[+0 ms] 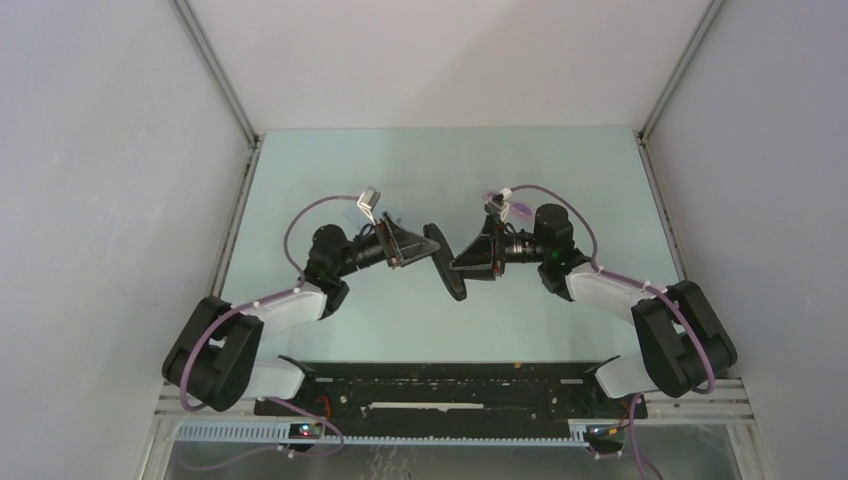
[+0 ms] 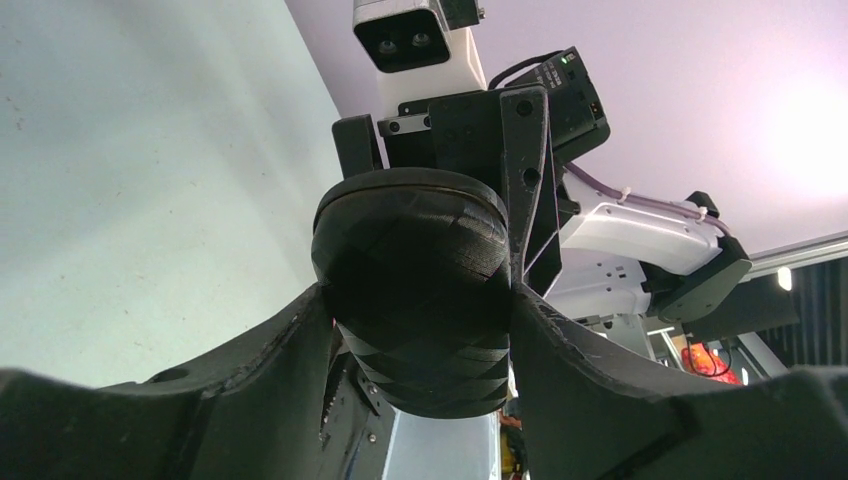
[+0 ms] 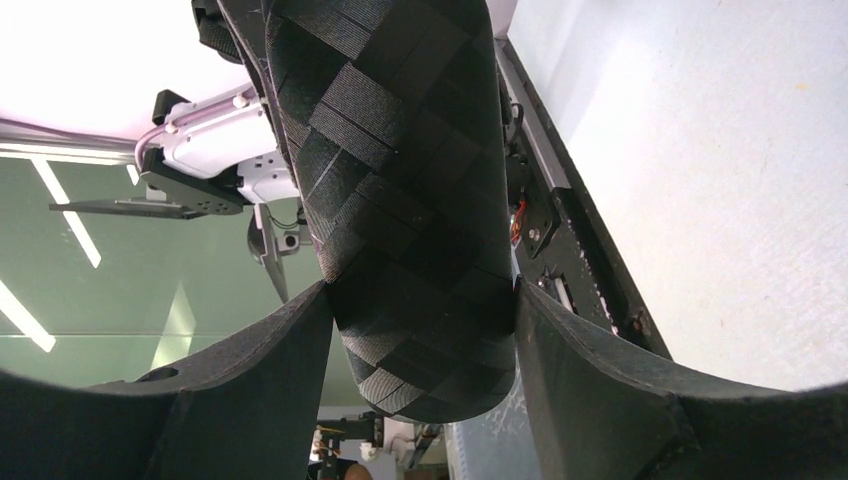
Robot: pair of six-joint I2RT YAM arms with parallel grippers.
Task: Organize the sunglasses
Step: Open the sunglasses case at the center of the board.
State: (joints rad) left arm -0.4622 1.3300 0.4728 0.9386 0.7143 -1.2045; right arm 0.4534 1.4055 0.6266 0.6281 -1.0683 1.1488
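Note:
A closed black oblong case (image 1: 447, 262) with a woven checker surface hangs above the middle of the table, between my two grippers. My left gripper (image 1: 424, 246) is shut on its far end; in the left wrist view the case (image 2: 415, 260) sits clamped between the fingers (image 2: 270, 370). My right gripper (image 1: 464, 264) is closing on its near part; in the right wrist view the case (image 3: 395, 170) fills the gap between the fingers (image 3: 590, 370). The pink-purple sunglasses are partly in view on the table behind my right gripper.
The pale green table (image 1: 560, 180) is bounded by grey walls with metal corner posts. A black base rail (image 1: 450, 385) runs along the near edge between the two arm bases. The right arm's camera and wrist (image 2: 415, 40) face the left wrist view closely.

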